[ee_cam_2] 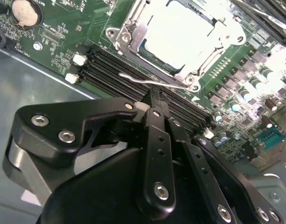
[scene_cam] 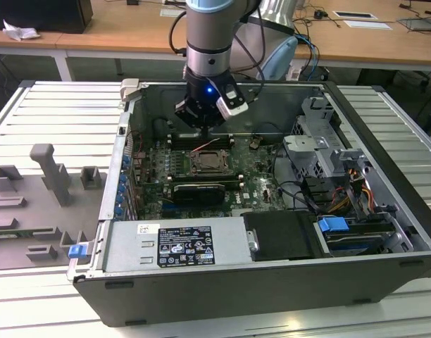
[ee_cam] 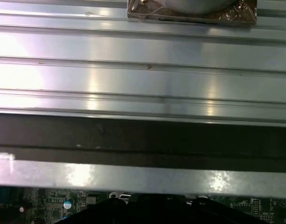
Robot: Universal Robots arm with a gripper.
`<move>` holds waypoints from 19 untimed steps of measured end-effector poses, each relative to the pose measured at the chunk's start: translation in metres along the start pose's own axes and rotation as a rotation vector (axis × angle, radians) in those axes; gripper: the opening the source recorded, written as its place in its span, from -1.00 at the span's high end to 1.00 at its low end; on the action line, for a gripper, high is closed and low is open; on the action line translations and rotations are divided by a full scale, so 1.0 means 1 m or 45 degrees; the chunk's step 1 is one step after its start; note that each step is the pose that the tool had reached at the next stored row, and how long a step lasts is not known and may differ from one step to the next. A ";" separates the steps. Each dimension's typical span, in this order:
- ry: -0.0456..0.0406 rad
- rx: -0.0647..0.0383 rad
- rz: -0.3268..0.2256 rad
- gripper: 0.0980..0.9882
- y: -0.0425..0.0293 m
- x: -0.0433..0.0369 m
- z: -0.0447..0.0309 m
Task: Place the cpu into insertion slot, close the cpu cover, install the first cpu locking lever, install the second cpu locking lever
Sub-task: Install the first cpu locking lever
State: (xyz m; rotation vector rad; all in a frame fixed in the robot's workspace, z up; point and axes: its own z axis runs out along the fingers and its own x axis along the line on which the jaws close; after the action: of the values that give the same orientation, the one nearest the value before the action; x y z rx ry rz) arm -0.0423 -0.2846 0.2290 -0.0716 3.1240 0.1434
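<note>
Hovering my clenched black gripper (ee_cam_2: 154, 96) beside the thin silvery wire lever (ee_cam_2: 133, 78), I'm watching the pale square metal cpu (scene_cam: 210, 163) sitting socketed at its exterior-view six o'clock; tips skidding off could be gouging the green board (ee_cam_2: 54, 37).

A ribbed, pale-grey metal tabletop (scene_cam: 53, 113) spreads out on both sides of the claw (scene_cam: 203, 124) and catches soft overhead light. Beyond the claw stand light wooden desks (scene_cam: 131, 28) on white frames, with papers (scene_cam: 367, 24) and cables (scene_cam: 320, 14) lying on them. Grey moulded fixtures (scene_cam: 50, 176) sit on the tabletop well apart from the claw, toward the exterior view's left.
</note>
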 end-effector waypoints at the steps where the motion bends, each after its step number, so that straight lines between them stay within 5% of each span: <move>1: 0.000 0.000 0.000 0.98 -0.0001 -0.0015 0.0008; 19: -0.009 0.000 -0.001 0.98 -0.0018 -0.0178 0.0190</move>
State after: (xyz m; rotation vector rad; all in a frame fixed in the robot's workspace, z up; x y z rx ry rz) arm -0.0242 -0.2839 0.2102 -0.0720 3.1165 0.1429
